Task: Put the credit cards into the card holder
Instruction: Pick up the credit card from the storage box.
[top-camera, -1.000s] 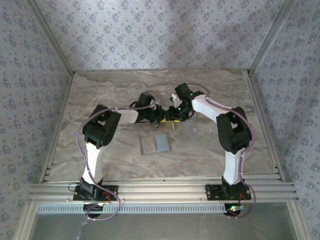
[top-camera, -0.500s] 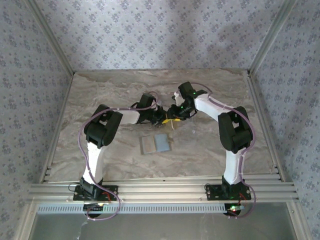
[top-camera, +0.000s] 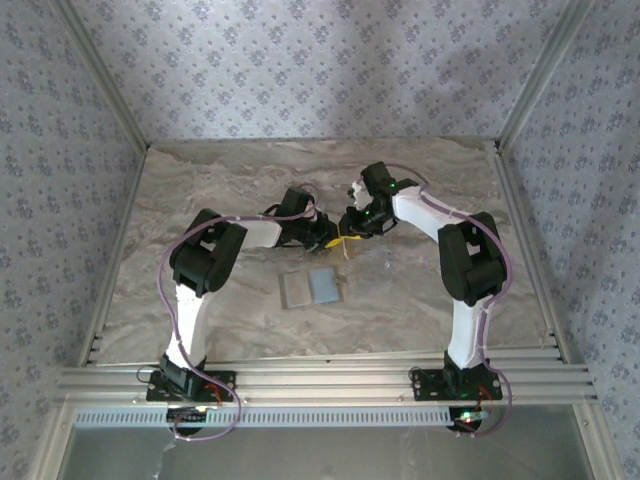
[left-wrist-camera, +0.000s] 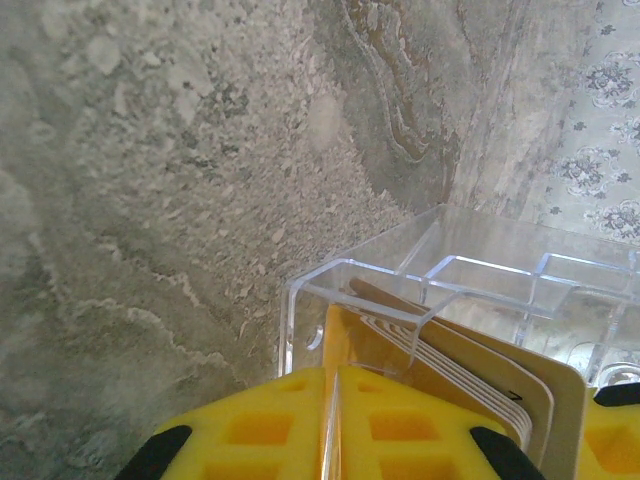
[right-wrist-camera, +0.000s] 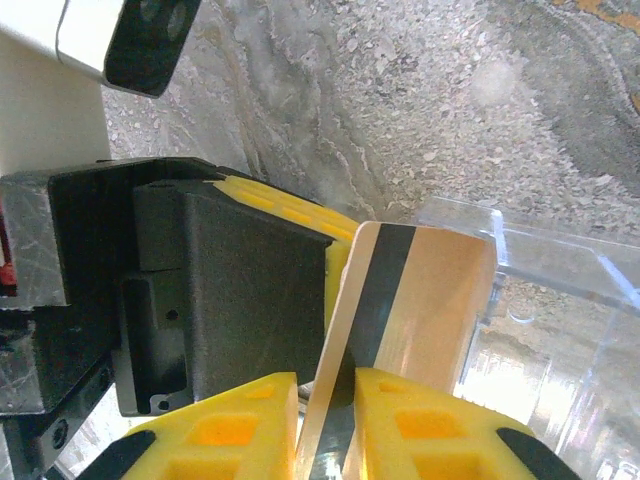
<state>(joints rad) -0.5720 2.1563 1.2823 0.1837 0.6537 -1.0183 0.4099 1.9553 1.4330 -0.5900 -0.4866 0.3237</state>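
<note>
Credit cards (left-wrist-camera: 455, 375) stand on edge in a stack inside a clear plastic box (left-wrist-camera: 450, 250) at the middle of the marbled desk (top-camera: 200, 180), where the two arms meet. On the left, the left end effector (left-wrist-camera: 330, 385) has its yellow fingers pressed together at the box's near corner; whether anything lies between them I cannot tell. Nearer the arm bases, the card holder (top-camera: 312, 288) lies open and flat on the desk, apart from both arms. On the right, the right end effector (right-wrist-camera: 325, 390) is closing on one striped card (right-wrist-camera: 420, 290), tan with a black band, on edge at the box's rim.
</note>
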